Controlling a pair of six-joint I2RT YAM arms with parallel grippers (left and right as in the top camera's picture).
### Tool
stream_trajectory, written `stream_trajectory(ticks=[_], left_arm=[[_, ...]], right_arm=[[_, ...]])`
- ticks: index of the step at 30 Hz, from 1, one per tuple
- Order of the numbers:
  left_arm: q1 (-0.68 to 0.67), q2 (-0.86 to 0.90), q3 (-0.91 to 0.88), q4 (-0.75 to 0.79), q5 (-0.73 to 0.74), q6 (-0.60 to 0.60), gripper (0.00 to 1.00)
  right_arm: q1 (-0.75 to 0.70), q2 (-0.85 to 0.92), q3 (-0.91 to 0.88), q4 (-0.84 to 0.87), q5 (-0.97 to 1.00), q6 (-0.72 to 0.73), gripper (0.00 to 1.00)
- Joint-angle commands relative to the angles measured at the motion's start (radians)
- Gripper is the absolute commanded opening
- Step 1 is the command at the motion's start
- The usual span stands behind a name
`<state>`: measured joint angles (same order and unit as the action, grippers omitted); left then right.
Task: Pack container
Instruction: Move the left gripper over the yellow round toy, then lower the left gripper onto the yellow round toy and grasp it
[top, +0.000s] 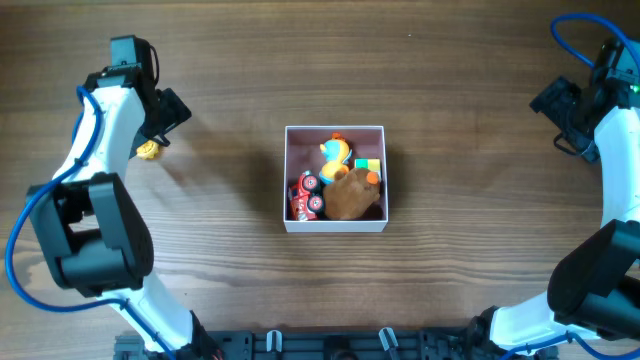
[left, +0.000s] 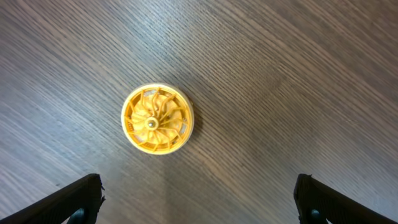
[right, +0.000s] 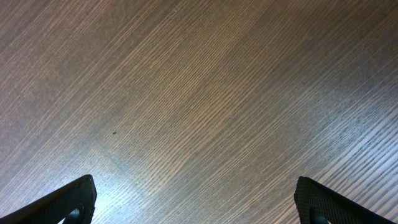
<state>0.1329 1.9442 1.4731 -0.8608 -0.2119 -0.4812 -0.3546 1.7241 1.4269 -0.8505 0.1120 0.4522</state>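
Note:
The container (top: 290, 148) is a square white-walled box with a pink floor at the table's middle. It holds a yellow duck (top: 336, 152), a red toy car (top: 306, 194), a brown plush (top: 350, 195) and a green and orange block (top: 369, 166). A yellow wheel-shaped toy (left: 157, 119) lies on the table at the far left; it also shows in the overhead view (top: 149, 150). My left gripper (left: 199, 199) is open above it, empty. My right gripper (right: 196, 202) is open and empty over bare wood at the far right (top: 562, 108).
The table is dark wood grain. Both arm bases (top: 95, 230) stand at the near edge, left and right of the middle. A black rail runs along the front edge (top: 330, 345).

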Motion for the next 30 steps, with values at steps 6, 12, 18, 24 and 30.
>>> stream_trajectory(ticks=[6,12,18,24,30], left_arm=[[0.053,0.035,0.005,0.018,0.013,-0.146,1.00],[0.092,0.035,0.004,0.147,0.099,0.332,1.00],[0.095,0.035,0.001,0.144,0.099,0.528,1.00],[0.101,0.035,-0.075,0.214,0.095,0.580,1.00],[0.147,0.037,-0.095,0.241,0.096,0.582,1.00]], right_arm=[[0.003,0.007,-0.003,0.003,-0.001,0.019,1.00],[0.003,0.007,-0.003,0.002,-0.001,0.018,1.00],[0.003,0.007,-0.003,0.002,-0.001,0.019,1.00],[0.003,0.007,-0.003,0.002,-0.001,0.019,1.00],[0.003,0.007,-0.003,0.002,-0.001,0.018,1.00]])
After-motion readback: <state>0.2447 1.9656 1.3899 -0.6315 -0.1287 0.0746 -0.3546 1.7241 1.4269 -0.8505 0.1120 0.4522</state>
